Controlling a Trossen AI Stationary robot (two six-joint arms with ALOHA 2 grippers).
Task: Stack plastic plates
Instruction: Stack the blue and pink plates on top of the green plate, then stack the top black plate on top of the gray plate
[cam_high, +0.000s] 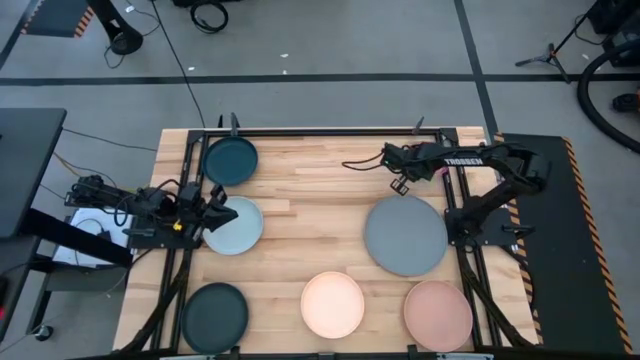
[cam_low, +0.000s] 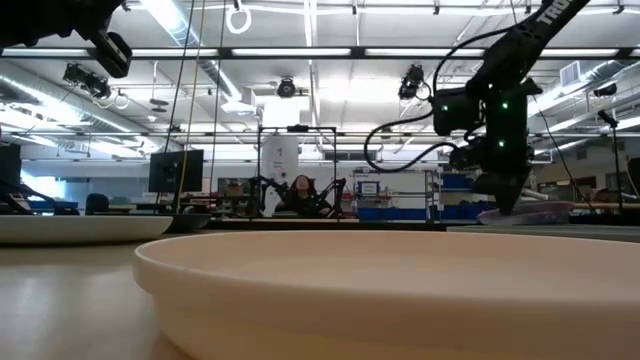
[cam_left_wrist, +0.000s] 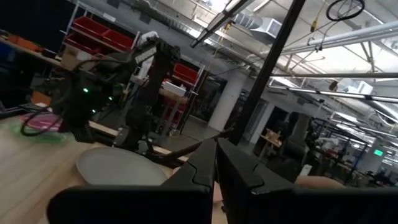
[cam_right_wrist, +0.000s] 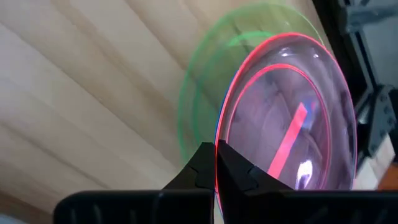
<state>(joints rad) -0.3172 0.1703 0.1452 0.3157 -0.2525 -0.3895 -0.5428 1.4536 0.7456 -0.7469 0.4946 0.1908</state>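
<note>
My right gripper (cam_high: 400, 186) (cam_right_wrist: 216, 149) hangs fingers down over the far middle of the table, shut on a small translucent red-pink plate (cam_right_wrist: 289, 112). A small translucent green plate (cam_right_wrist: 205, 99) lies flat on the wood just behind it. The large grey plate (cam_high: 405, 236) lies near the right gripper. My left gripper (cam_high: 222, 213) (cam_left_wrist: 216, 149) is shut in the air, well above the left rim of the pale blue-grey plate (cam_high: 236, 226). Two dark teal plates (cam_high: 230, 160) (cam_high: 214, 315), a cream plate (cam_high: 333, 304) and a pink plate (cam_high: 438, 313) lie flat on the table. My right gripper pinches the red-pink plate's rim (cam_right_wrist: 219, 140) between its two fingers, coming from above. The plate sits close to level below the fingertips (cam_low: 525, 212), overlapping the green plate; I cannot tell whether it rests on it.
The cream plate's rim (cam_low: 400, 280) fills the low view's foreground. Black frame rails (cam_high: 320, 131) run along the table's far edge and both sides. Bare wood lies in the table's middle (cam_high: 320, 215). A person sits far off in the room (cam_low: 300, 190).
</note>
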